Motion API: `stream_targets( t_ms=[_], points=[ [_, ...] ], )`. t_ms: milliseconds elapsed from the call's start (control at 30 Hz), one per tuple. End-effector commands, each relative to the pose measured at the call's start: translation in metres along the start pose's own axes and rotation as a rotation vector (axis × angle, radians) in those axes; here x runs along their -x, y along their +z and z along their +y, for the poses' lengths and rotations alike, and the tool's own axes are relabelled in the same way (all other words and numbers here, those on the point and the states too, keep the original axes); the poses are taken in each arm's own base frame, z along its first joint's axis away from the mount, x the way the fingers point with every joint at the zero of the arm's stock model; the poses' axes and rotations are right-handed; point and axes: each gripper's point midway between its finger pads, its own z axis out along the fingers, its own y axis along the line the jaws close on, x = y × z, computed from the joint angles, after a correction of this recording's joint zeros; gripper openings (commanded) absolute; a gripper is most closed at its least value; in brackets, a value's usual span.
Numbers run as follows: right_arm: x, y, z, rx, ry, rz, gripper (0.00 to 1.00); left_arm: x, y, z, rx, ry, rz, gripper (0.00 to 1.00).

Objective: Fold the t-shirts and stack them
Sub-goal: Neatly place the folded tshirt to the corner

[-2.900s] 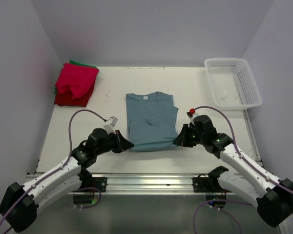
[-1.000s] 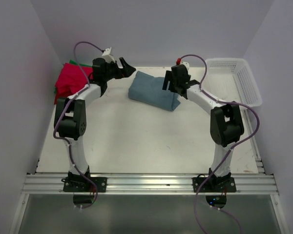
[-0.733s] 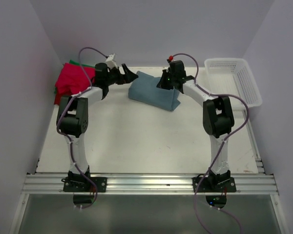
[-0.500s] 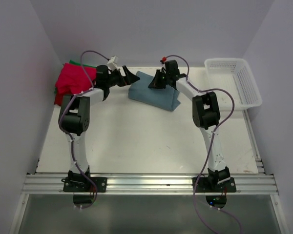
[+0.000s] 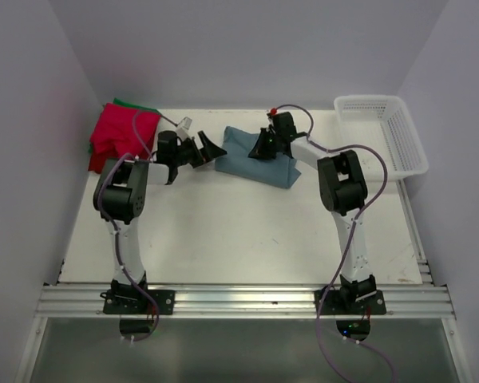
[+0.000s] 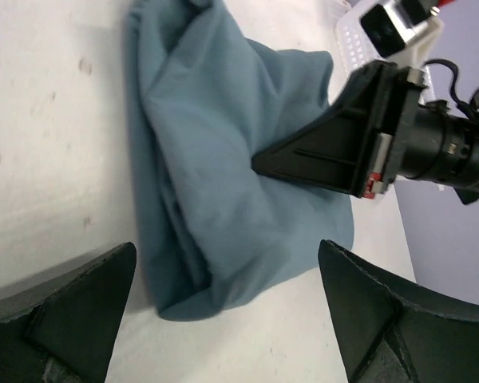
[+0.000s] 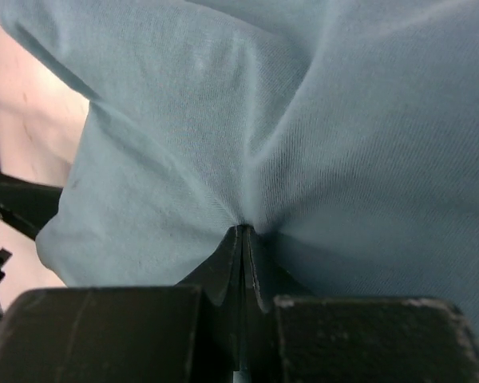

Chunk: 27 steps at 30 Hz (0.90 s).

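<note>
You have two arms bolted at the near edge of the counter [image 5: 223, 239], and both reach out to its far half.

Your left tool [image 5: 210, 148] is spread wide and holds nothing. From its wrist view, the two fingers [image 6: 72, 307] stand either side of the near end of the cloth without gripping it.

Your right tool [image 7: 243, 233] is pressed together, pinching a ridge of the one blue-grey t-shirt [image 5: 259, 163]. The fabric puckers in creases towards the closed tips. It comes at the shirt from the right, opposite the left tool.

That single blue-grey t-shirt lies on the counter at the far middle, between the two tools, loosely doubled over and rumpled, not a flat square.

Farther back, in the far left corner, the red t-shirts [image 5: 120, 136] sit in one pile. You cannot count them from above. One green t-shirt [image 5: 132, 103] shows as a thin edge beneath the pile's far side.

One white mesh basket [image 5: 391, 152] stands in the far right corner, well apart from the blue-grey shirt.
</note>
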Motion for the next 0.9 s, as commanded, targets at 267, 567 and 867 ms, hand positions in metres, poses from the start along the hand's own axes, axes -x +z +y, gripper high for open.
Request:
stream_targets(
  t_ms=[267, 567, 867],
  points=[
    [-0.175, -0.088, -0.024, -0.213, -0.204, 0.217, 0.00, -0.025, -0.085, -0.056, 0.024, 0.027, -0.090, 1.00],
    [-0.215, -0.120, -0.013, -0.198, -0.252, 0.232, 0.00, -0.138, -0.128, -0.057, 0.197, 0.044, 0.105, 1.00],
    [-0.164, -0.127, 0.061, 0.020, -0.340, 0.118, 0.00, -0.154, -0.170, -0.088, 0.151, 0.033, 0.056, 1.00]
  ],
)
